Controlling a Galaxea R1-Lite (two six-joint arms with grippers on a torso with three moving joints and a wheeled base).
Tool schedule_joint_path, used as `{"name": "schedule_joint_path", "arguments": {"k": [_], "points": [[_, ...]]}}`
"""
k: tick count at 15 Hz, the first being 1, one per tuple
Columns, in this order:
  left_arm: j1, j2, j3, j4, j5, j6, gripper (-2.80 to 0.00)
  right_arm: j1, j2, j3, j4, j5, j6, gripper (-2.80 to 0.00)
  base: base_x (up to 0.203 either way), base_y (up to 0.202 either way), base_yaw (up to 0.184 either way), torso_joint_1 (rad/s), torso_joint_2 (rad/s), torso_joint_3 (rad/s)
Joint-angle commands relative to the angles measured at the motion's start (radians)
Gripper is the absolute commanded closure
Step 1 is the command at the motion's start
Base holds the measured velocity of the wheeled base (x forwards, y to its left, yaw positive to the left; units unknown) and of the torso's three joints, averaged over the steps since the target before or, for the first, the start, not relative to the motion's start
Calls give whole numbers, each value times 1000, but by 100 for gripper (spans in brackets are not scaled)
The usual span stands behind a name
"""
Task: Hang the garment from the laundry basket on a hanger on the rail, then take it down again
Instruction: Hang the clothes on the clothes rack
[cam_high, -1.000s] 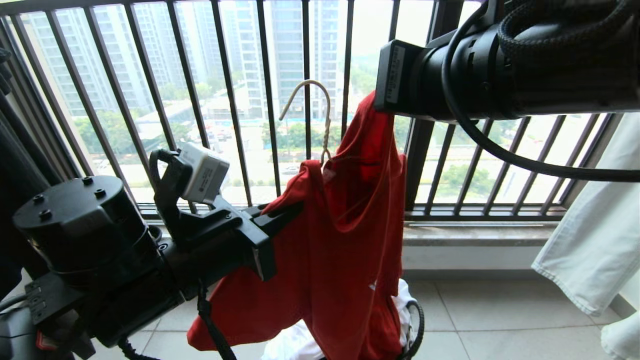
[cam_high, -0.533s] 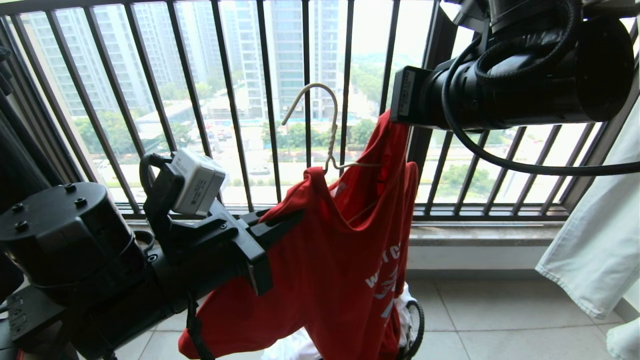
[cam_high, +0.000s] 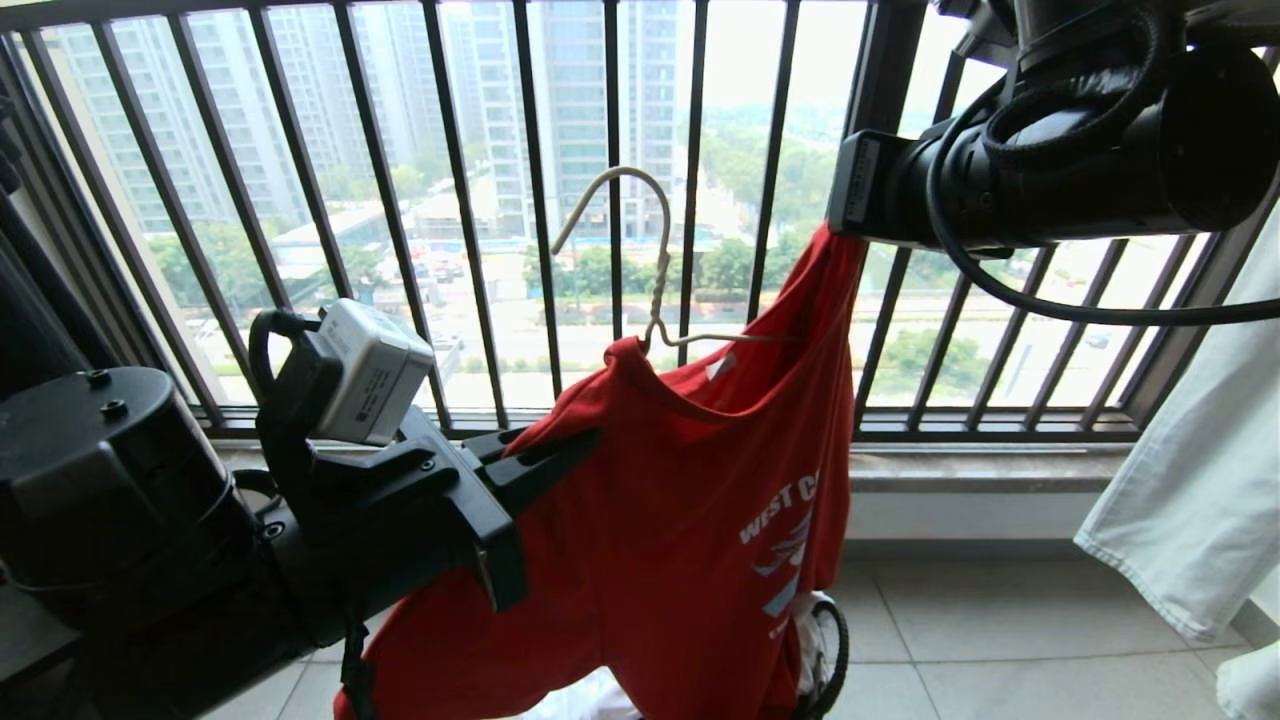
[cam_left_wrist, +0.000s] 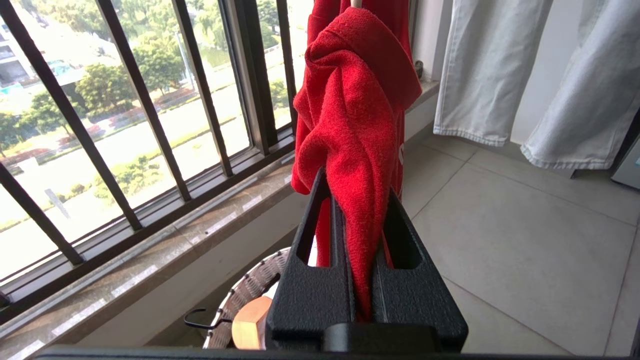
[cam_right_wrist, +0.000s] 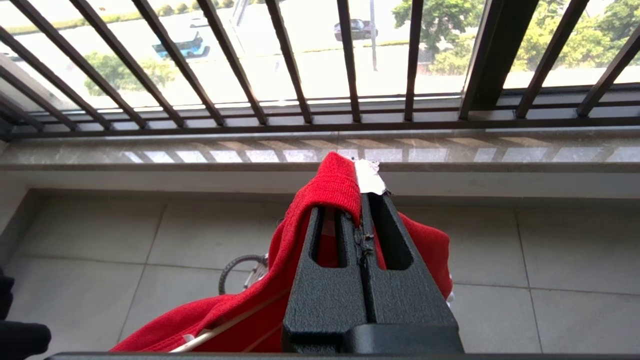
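Left gripper (cam_left_wrist: 364, 260) and right gripper (cam_right_wrist: 365, 235) are each pinching the red printed T-shirt (cam_high: 690, 520), partly threaded on the thin white wire hanger (cam_high: 655, 300) above the round white-rimmed basket (cam_left_wrist: 240, 300); hanging on the rail is not yet done.

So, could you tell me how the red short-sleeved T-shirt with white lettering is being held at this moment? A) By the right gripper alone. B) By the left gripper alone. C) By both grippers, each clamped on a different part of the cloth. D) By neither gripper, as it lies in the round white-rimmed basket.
C: the left gripper pinches a bunch of the red T-shirt, while the right gripper is shut on its collar edge.
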Motion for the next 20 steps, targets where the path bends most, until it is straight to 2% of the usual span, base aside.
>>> {"name": "schedule_joint_path", "arguments": {"k": [1,3,5,11,15,18,20], "points": [[0,-24,-6,10,-1,5,0,-22,-20,18,2,-2,-6,0,0,0,0,0,0,0],[0,-24,-8,11,2,11,0,-24,-29,45,2,-3,-8,0,0,0,0,0,0,0],[0,-24,-8,13,13,49,0,-23,-40,58,2,-4,-8,0,0,0,0,0,0,0],[1,-9,-30,11,108,85,0,-17,-118,163,2,-2,-5,0,0,0,0,0,0,0],[1,-4,-33,10,142,120,0,10,-169,229,2,2,-5,0,0,0,0,0,0,0],[1,-9,-40,11,143,122,0,38,-189,250,2,-2,-5,0,0,0,0,0,0,0],[1,-13,-36,11,141,122,0,15,-181,251,2,-2,-5,0,0,0,0,0,0,0]]}}
